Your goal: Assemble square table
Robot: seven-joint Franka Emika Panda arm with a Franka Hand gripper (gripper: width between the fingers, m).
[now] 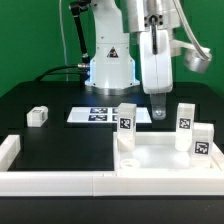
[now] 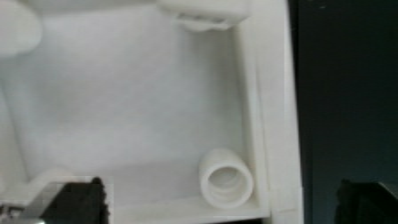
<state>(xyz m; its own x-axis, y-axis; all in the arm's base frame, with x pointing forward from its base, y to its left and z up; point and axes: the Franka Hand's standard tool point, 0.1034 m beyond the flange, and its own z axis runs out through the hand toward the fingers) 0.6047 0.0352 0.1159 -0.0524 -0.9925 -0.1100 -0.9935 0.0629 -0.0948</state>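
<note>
The square table slab point(image 1: 160, 155) lies rimmed face up at the front of the exterior view's right. Three white tagged legs stand upright on it: one at the far left corner point(image 1: 127, 120), one at the back right point(image 1: 185, 118), one further right point(image 1: 203, 140). A fourth leg point(image 1: 38, 116) lies loose on the black table at the exterior view's left. My gripper point(image 1: 160, 112) hangs open and empty well above the slab's near part, in front of the two back legs. In the wrist view the gripper point(image 2: 217, 205) straddles the slab's inner face point(image 2: 125, 110), with a round socket point(image 2: 228, 180) by the rim.
The marker board point(image 1: 100, 114) lies flat behind the slab, in front of the robot base point(image 1: 110, 65). A long low white border rail point(image 1: 50, 181) runs along the front edge and turns up at the left point(image 1: 10, 150).
</note>
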